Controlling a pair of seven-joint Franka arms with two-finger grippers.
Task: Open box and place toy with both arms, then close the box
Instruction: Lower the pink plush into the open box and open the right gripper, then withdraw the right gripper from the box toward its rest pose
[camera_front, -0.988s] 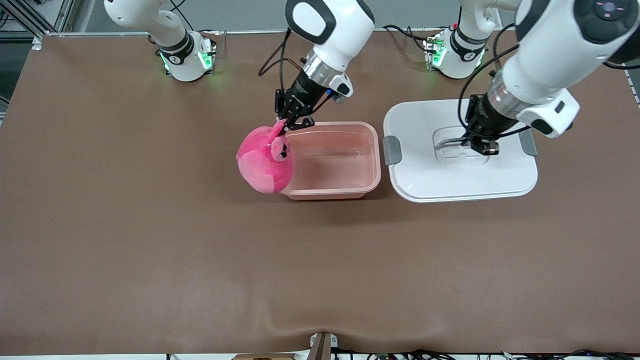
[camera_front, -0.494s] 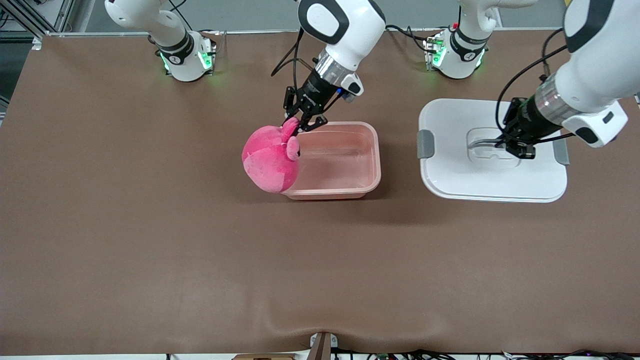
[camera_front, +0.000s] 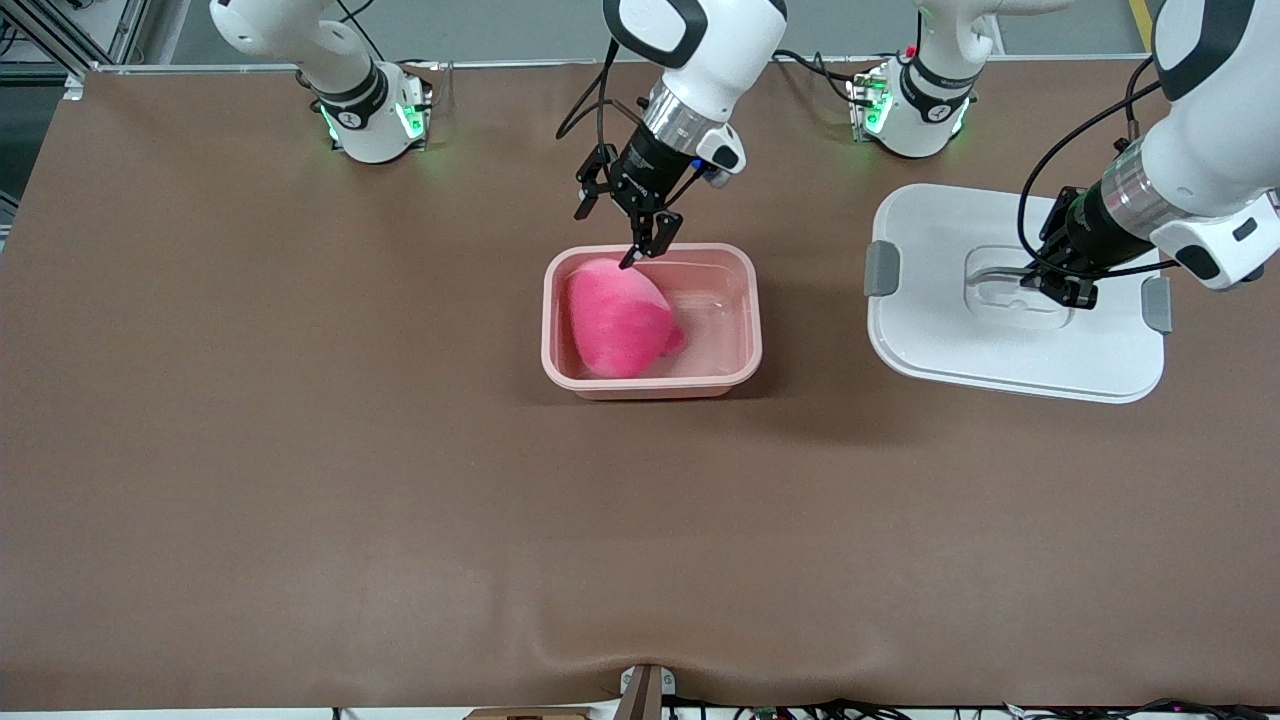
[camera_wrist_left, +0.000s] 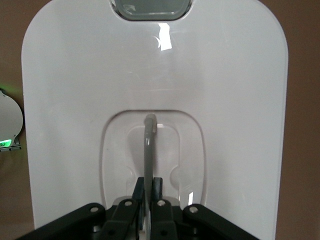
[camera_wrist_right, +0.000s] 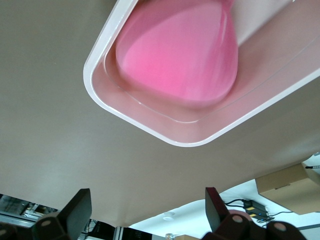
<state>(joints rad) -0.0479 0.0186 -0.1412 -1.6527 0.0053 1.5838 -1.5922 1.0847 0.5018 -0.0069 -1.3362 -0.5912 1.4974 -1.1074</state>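
The brown worktop (camera_front: 300, 450) is carrying only the task's things, and nothing is standing between the two arms. The white lid (camera_front: 1010, 300) is held up in the air toward the left arm's end of the worktop, well apart from the box (camera_front: 752, 330); it is farther out toward that end than half a second ago. The pale pink box is standing open near the middle of the worktop, farther from the front camera than the lid. The pink toy (camera_front: 618, 318) is lying inside the box, in the half toward the right arm's end; half a second ago it was hanging over the box's rim from the claw. The right claw (camera_front: 612, 216) is hovering with its fingers spread and empty, just above the box's edge nearest the robots' bases, over the toy but not touching it. The left claw (camera_front: 1062, 290) is pinching the lid's grey handle (camera_wrist_left: 148, 150) in the lid's centre recess.
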